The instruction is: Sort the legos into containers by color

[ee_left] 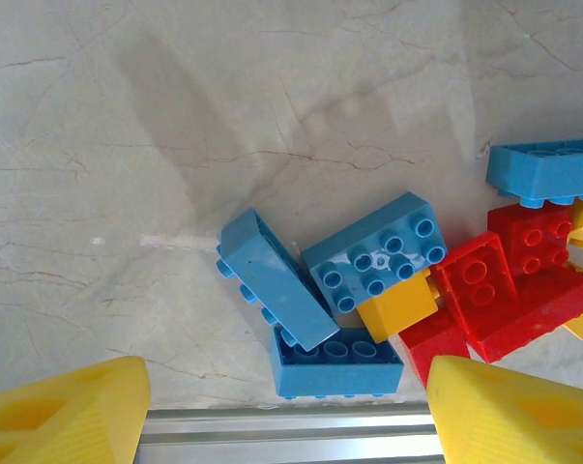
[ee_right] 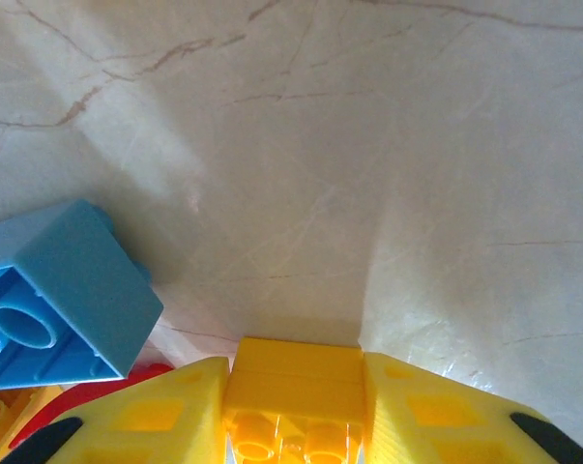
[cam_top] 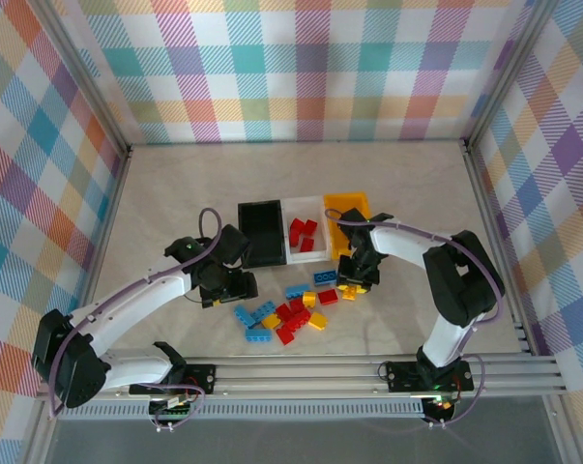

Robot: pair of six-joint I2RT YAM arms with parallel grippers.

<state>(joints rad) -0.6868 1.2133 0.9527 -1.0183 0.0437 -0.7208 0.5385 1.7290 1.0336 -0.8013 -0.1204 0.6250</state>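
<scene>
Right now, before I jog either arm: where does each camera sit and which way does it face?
Top external: above and behind the arm bases, looking down on the table, bins and brick pile; both arms, left tool and right tool show.
Left wrist: on the left arm, facing down at the pile's blue bricks; its yellow fingers spread at the bottom corners.
Right wrist: on the right arm, low over the table; its fingers flank a yellow brick.
Shared: top and left wrist both show the pile.
</scene>
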